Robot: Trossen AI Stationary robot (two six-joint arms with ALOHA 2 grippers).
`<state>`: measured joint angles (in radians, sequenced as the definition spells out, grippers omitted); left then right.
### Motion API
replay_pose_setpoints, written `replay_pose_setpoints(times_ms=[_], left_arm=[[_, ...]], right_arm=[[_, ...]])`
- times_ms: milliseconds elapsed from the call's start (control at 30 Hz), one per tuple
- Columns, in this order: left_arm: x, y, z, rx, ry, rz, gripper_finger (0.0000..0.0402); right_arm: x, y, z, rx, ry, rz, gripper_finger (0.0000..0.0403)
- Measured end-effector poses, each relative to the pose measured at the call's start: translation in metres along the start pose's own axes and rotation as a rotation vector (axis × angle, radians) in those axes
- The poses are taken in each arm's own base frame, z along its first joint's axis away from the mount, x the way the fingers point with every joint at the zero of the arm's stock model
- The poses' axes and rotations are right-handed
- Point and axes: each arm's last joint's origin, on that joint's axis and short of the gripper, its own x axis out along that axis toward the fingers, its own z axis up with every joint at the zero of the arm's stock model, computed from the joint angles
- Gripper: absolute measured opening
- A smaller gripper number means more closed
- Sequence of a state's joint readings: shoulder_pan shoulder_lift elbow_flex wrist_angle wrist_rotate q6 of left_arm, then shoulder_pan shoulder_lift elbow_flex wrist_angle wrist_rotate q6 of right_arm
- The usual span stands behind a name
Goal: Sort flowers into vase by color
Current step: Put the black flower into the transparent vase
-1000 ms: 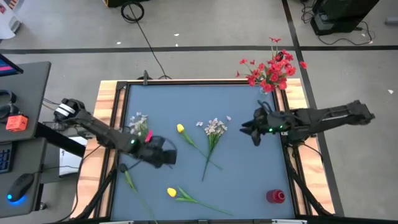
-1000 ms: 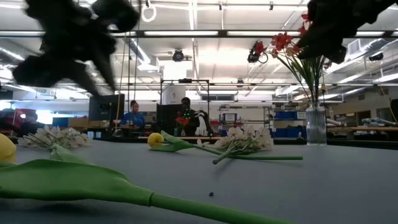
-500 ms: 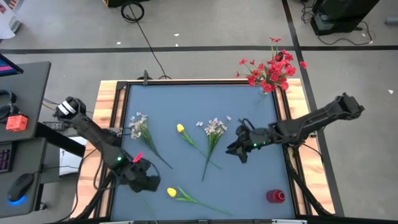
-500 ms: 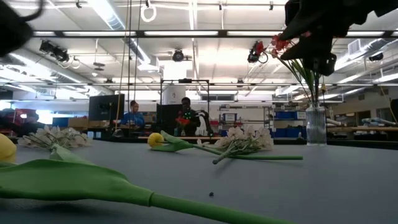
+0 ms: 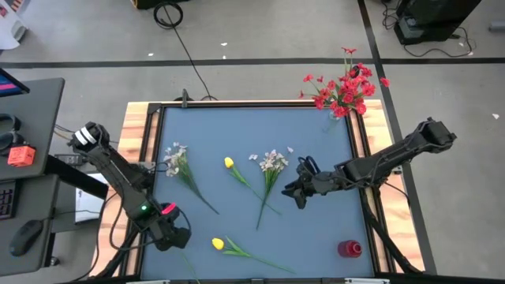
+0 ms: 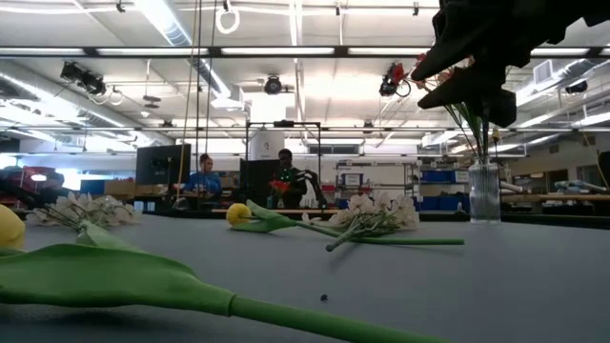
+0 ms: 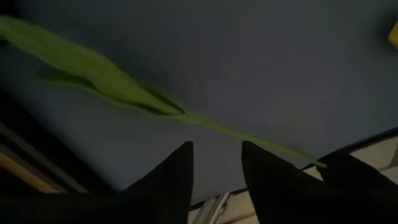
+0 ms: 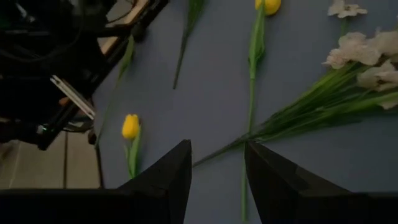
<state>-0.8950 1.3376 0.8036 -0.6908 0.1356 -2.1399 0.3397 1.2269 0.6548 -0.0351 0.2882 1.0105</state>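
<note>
Left gripper, fingers parted and empty, above a green stem at the table edge. Right gripper, fingers parted and empty, beside the white spray.

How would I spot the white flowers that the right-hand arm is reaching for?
Start at the blue table and find its middle. The white spray lies there, just left of the right gripper, blossoms toward the far edge. The other white spray lies near the left edge; the yellow tulip between them has one bloom.

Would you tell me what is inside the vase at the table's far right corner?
The vase holds red flowers on green stems; in the low view the right gripper hides some blossoms.
</note>
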Motion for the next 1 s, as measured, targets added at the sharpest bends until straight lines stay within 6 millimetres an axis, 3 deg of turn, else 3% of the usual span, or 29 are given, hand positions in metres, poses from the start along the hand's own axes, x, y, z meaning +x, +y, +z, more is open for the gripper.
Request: replay_pose_setpoints(times_ms=[433,767,1000], left_arm=[[0.011,0.016,-0.010,0.016,-0.051,0.116,0.0273],[0.032,0.009,0.002,0.005,-0.176,0.158,0.0281],[0.042,0.000,0.027,-0.003,-0.223,0.184,0.0263]], right_arm=[[0.012,-0.007,0.000,0.141,0.001,-0.055,0.0158],[0.011,-0.004,-0.005,0.216,0.013,-0.044,0.0158],[0.011,-0.004,-0.005,0.235,0.018,-0.045,0.0158]])
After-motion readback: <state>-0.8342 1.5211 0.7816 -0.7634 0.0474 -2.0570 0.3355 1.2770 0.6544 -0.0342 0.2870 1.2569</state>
